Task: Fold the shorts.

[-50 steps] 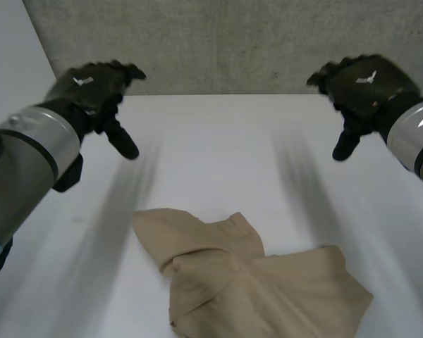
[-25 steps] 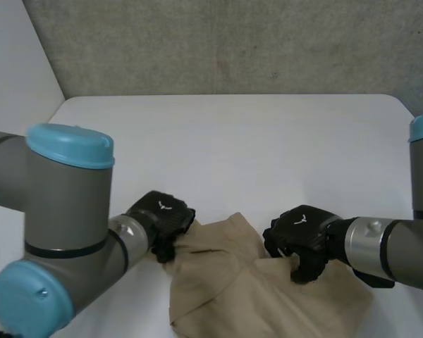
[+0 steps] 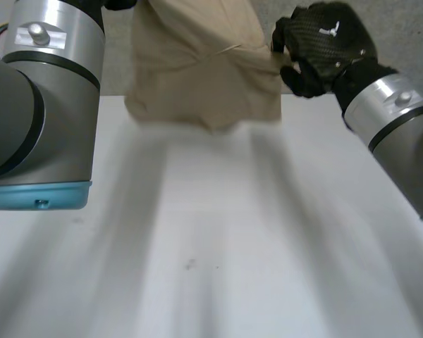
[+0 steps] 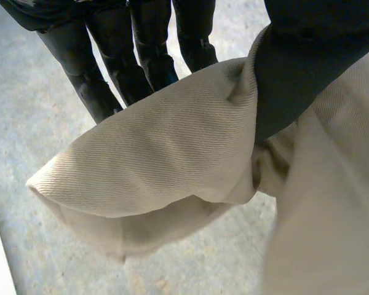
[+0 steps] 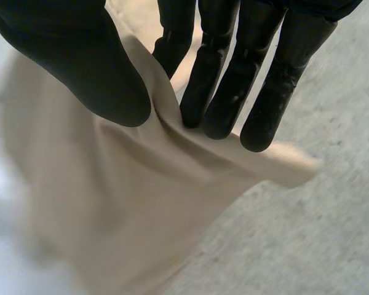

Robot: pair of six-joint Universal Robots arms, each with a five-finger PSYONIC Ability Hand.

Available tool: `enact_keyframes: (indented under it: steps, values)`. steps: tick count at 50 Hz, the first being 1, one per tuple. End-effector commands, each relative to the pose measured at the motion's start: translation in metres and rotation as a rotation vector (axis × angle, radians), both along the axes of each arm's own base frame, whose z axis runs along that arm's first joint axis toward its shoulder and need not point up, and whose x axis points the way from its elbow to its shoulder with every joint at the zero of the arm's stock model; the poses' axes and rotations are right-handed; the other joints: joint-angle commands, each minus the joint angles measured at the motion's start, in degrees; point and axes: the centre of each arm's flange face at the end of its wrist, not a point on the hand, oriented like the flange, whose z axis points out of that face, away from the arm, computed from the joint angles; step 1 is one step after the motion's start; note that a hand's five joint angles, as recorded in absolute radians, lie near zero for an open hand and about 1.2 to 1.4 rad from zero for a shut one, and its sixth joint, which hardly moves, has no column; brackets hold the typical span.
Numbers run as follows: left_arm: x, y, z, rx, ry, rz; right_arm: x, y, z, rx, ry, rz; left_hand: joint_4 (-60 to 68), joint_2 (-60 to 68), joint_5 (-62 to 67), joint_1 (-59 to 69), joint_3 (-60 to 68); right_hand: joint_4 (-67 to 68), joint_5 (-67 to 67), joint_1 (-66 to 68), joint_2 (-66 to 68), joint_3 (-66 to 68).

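As the left hand [image 4: 310, 67] and right hand [image 3: 326, 46] pinch them, shorts [image 3: 197, 70] hang between.

Fingers [image 4: 144, 55] pinching tan shorts [image 4: 166, 147], cloth bunched

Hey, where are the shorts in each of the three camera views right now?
Head view: shorts held up over the far edge of the table, between the left arm and the right hand.
Left wrist view: shorts pinched by the left hand, thumb against fingers.
Right wrist view: shorts pinched likewise at the right hand's fingertips.
Shared landmark: the grey wall behind the cloth.
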Motion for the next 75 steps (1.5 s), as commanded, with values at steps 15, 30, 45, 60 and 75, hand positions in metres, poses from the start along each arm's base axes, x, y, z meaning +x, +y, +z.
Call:
enact_keyframes:
  steps: [15, 30, 45, 60, 75]
  values:
    - [-0.034, 0.101, -0.218, 0.59, -0.574, -0.291, -0.001, 0.004, -0.12, 0.337, 0.519, -0.132, 8.08, 8.52, 13.02, 12.99, 9.27, -23.36, -21.53, -10.9, -22.61, -22.74]
    - [0.008, 0.065, -0.131, 0.456, -0.375, -0.131, -0.009, 0.008, -0.088, 0.242, 0.51, -0.213, -54.19, -53.75, -49.25, -49.28, -52.99, -58.01, -56.18, -45.55, -57.26, -57.38]
    - [0.036, -0.007, -0.172, 0.587, -0.405, -0.071, 0.003, 0.038, -0.091, 0.309, 0.444, -0.072, -54.69, -54.25, -49.76, -49.78, -53.5, -58.01, -56.18, -45.55, -57.26, -57.38]
    - [0.026, -0.032, -0.234, 0.754, -0.454, -0.158, 0.015, 0.068, -0.116, 0.38, 0.469, 0.046, -50.67, -50.22, -45.73, -45.76, -49.47, -58.01, -56.18, -45.55, -57.26, -57.38]
    - [0.014, -0.029, -0.261, 0.875, -0.426, -0.236, 0.011, 0.064, -0.115, 0.377, 0.458, 0.025, -36.69, -36.25, -31.75, -31.78, -35.5, -58.01, -56.18, -45.55, -57.26, -57.38]
